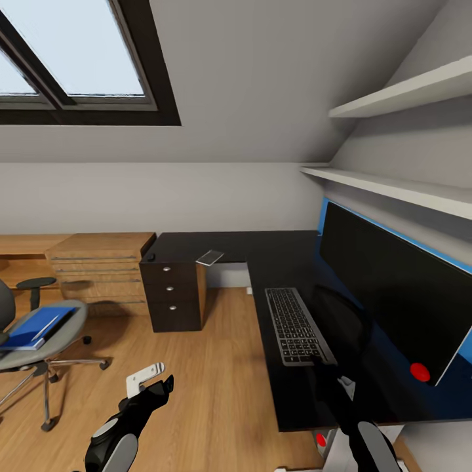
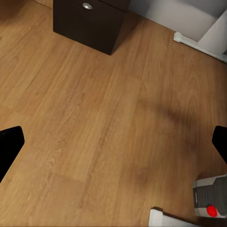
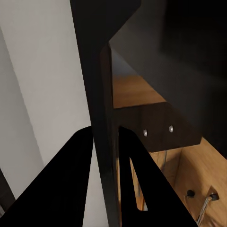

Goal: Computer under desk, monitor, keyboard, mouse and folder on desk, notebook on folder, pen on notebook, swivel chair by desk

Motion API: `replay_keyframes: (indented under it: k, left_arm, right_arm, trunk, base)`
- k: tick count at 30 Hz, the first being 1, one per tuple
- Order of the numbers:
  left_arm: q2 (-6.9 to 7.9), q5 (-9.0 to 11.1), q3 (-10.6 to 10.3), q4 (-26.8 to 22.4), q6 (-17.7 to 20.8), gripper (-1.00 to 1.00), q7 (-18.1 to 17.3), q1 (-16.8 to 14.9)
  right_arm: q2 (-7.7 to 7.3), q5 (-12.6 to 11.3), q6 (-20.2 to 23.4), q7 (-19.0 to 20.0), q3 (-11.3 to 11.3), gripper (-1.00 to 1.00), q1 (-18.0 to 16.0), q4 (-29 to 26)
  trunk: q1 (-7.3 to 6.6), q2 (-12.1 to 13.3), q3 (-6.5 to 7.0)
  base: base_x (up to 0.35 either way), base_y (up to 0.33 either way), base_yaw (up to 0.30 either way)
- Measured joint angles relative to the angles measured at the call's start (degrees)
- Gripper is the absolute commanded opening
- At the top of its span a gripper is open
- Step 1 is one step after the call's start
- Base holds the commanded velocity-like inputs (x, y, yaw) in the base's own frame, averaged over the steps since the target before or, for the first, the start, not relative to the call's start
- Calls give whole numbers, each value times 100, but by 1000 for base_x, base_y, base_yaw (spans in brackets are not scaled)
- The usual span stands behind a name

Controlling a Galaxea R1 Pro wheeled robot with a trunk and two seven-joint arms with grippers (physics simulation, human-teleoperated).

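On counter (image 1: 262, 252) I see monitor (image 1: 393, 295); folder (image 1: 33, 326) waits on swivel chair (image 1: 39, 341). Left tool (image 2: 113, 146) wide, right tool (image 3: 105, 165) grips keyboard.

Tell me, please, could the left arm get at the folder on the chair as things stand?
Probably not yet. The folder lies on the chair seat, well off to the left pincer's side, with bare floor between. Nothing blocks the way, but the robot would likely have to move closer.
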Motion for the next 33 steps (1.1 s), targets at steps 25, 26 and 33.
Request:
replay_keyframes:
  k: [25, 26, 33]
  left_arm:
    - [0, 15, 23, -14, -7, 100, 2, -1]
    - [0, 19, 40, -29, -9, 100, 5, -1]
    - [-9, 28, 137, -70, -12, 100, 9, -1]
  right_arm:
    - [-7, 5, -1, -164, 0, -100, 0, 1]
    - [-8, 5, 0, -164, 1, -100, 0, 1]
    - [-9, 10, -1, -165, 0, -100, 0, 2]
  trunk:
    - [1, 0, 0]
    - [1, 1, 0]
    - [110, -199, -89]
  base:
    - [147, -66, 0]
    - [8, 0, 0]
    - [1, 0, 0]
